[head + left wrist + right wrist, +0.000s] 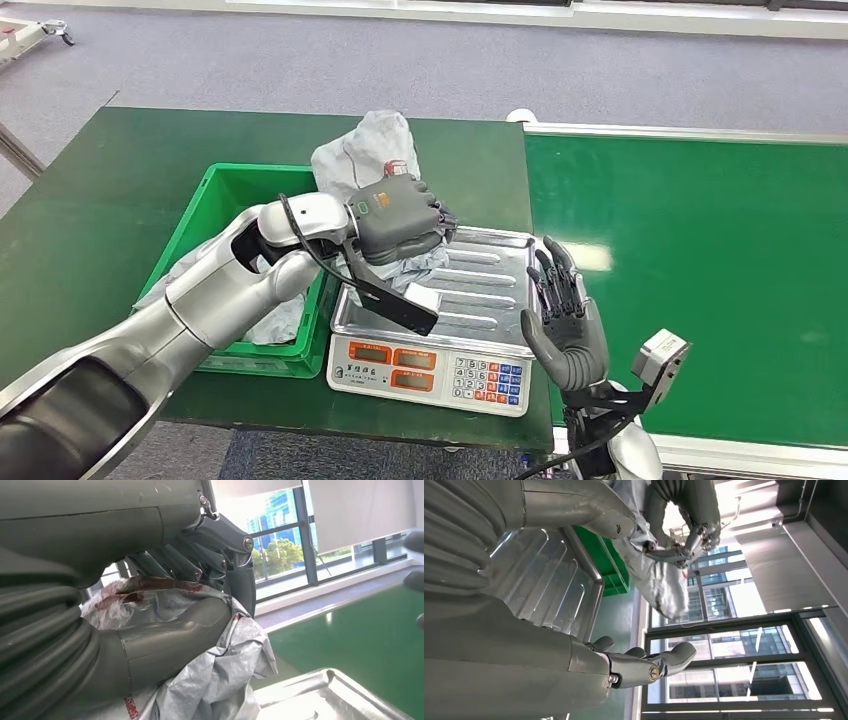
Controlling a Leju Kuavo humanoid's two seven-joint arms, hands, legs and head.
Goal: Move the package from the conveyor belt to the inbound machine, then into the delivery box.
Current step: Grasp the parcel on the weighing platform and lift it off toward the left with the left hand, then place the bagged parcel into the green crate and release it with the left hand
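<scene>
Package: the grey poly-bag package (362, 150) is up off the scale tray, crumpled, its upper bulk rising toward the far edge of the table and a loose tail drooping onto the tray's near-left corner.
Left hand: the left hand (398, 218) grips the package from above, fingers wrapped into the plastic; the left wrist view shows the film bunched against the thumb (165, 645).
Right hand: the right hand (562, 320) stands beside the tray's right edge, fingers spread and upright, holding nothing.
Scale: the inbound machine (432, 340) sits at the table's near edge, its steel tray just under the bag.
Delivery box: the green delivery box (215, 200) lies immediately left of the scale, with grey bags already inside.
Step in hand, by judgement: carrying the package from scale to box.
Doing it well: lift the drooping tail clear of the tray rim and box wall before swinging left; release only over the box.
Long axis: runs roughly near-to-far, tilted upward at the far end.
</scene>
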